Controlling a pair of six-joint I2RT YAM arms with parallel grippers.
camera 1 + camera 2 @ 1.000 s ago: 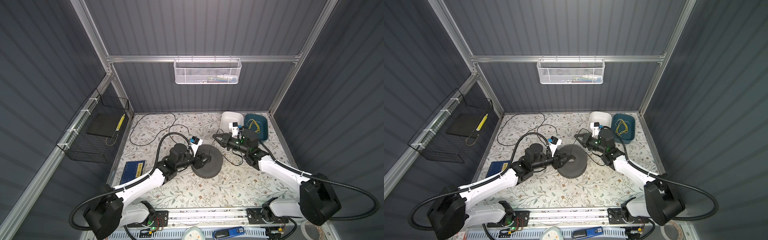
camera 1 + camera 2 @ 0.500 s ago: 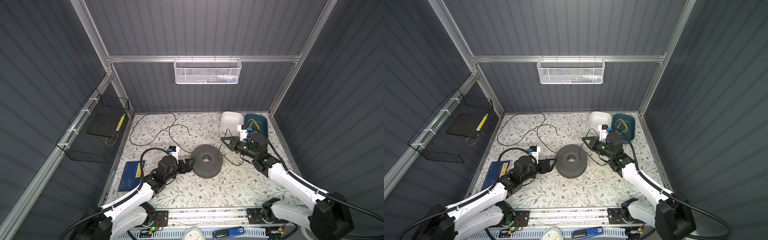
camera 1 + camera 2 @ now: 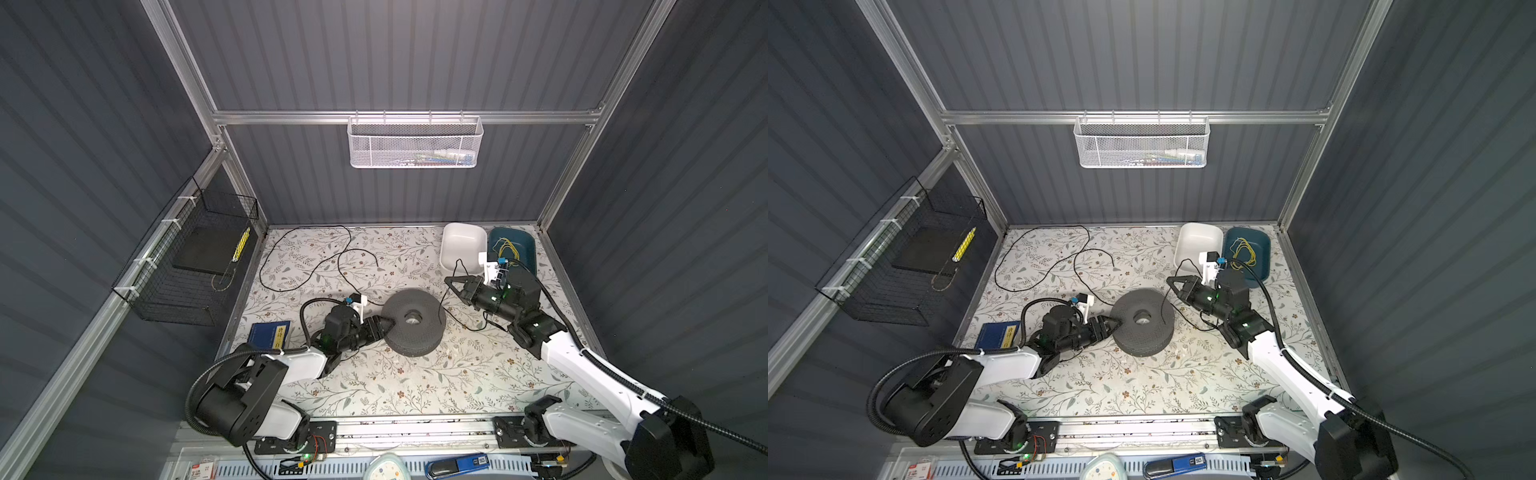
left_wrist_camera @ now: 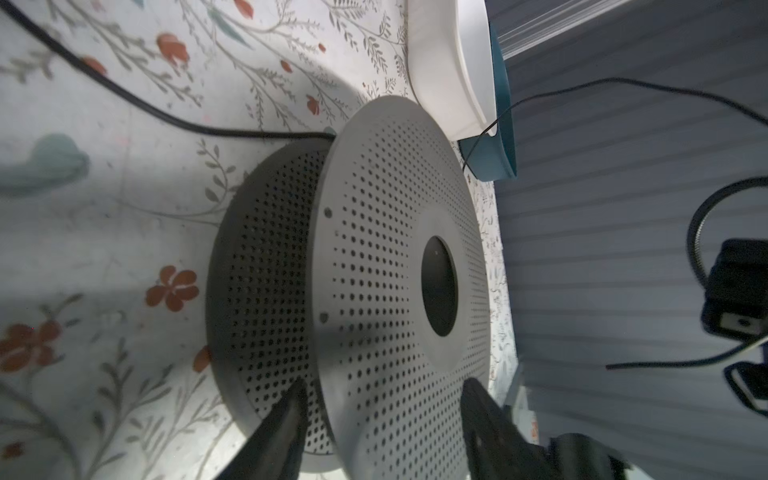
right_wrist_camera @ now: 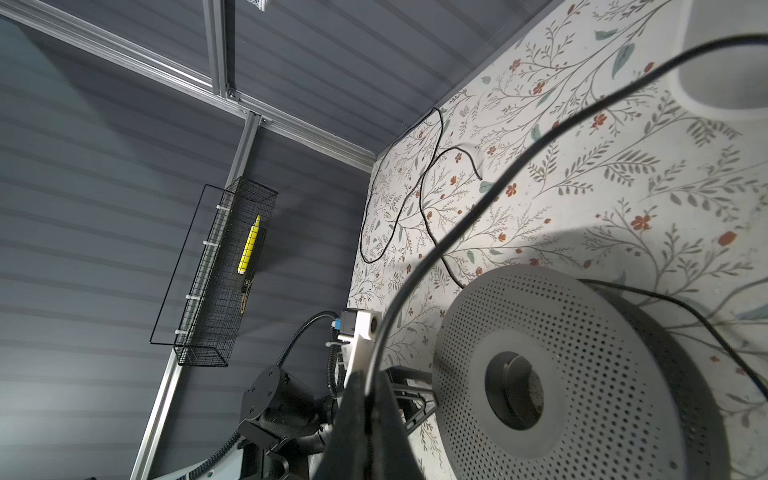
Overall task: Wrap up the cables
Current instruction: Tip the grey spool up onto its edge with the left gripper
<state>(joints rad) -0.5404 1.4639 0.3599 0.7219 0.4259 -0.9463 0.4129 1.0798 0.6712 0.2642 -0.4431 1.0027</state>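
Grey walls [image 3: 415, 62] enclose a floral counter [image 3: 415, 386] with a grey spool [image 3: 399, 336] at its middle. Left gripper [image 3: 384, 324] stands spread astride the spool's upper rim. Right gripper [image 3: 449, 282], raised beside the spool, pinches the black cable [image 4: 257, 134], which loops from the spool over the counter's far left.

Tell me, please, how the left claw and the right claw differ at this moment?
The left claw has its jaws apart; the right claw is shut. The left claw straddles the upper flange of the grey spool, while the right claw pinches the thin black cable. The left claw sits at the spool's rim; the right claw stands clear of it. Both point toward the spool from opposite sides.
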